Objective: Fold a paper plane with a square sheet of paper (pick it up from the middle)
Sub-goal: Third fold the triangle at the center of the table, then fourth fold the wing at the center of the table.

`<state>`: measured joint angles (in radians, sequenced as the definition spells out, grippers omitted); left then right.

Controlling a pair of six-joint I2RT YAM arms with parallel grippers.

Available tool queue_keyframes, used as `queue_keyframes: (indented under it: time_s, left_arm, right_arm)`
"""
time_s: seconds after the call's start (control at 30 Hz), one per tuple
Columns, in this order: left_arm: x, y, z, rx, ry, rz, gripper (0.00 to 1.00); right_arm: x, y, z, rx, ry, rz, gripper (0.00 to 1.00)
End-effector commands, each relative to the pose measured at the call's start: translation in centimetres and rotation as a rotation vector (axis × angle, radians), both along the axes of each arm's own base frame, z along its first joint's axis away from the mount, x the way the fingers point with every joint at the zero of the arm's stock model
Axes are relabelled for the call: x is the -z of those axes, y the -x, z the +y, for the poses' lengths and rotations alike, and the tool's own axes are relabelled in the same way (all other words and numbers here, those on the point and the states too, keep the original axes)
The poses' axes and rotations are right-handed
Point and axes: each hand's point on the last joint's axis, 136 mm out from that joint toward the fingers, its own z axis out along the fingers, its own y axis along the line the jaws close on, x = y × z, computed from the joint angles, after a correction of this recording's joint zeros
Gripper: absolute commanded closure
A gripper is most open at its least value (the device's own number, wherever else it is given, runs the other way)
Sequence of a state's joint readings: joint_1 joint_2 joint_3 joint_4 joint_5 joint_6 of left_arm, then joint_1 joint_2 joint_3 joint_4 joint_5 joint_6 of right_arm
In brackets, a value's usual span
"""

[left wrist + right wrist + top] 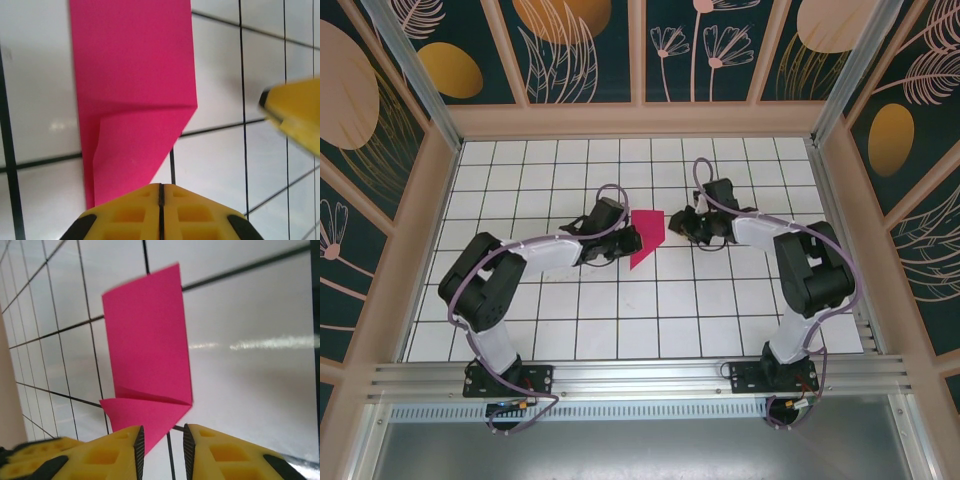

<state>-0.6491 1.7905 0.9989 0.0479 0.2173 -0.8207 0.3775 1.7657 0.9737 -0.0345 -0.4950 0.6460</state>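
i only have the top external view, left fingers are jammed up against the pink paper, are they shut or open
Observer: Shut. In the left wrist view the left gripper has its fingers pressed together, right at the pointed end of the pink paper.
Operator: and the right one
Observer: The right gripper is slightly open, and the paper's tip shows in the gap between its fingers.
Operator: any fold in it so far
Observer: Yes. One corner is folded over, leaving a crease across the sheet near that pointed end.
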Motion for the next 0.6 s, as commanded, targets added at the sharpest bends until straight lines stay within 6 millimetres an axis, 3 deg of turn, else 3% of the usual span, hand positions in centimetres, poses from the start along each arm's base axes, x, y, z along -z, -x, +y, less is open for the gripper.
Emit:
queue_keyframes:
  time_s: [0.0, 0.3, 0.57]
  left_arm:
    - [1.1, -1.8, 0.4, -0.074, -0.049, 0.001, 0.92]
    - [4.5, -2.1, 1.7, -0.125, -0.169, 0.074, 0.95]
    - [6.8, -1.4, 3.1, -0.164, -0.250, 0.140, 0.96]
  right_arm:
    - [1.6, 1.2, 0.9, 0.003, -0.002, 0.077, 0.68]
    - [3.4, 1.1, 2.2, 0.001, 0.017, 0.136, 0.64]
    - [3.2, 0.7, 2.8, -0.005, 0.008, 0.135, 0.66]
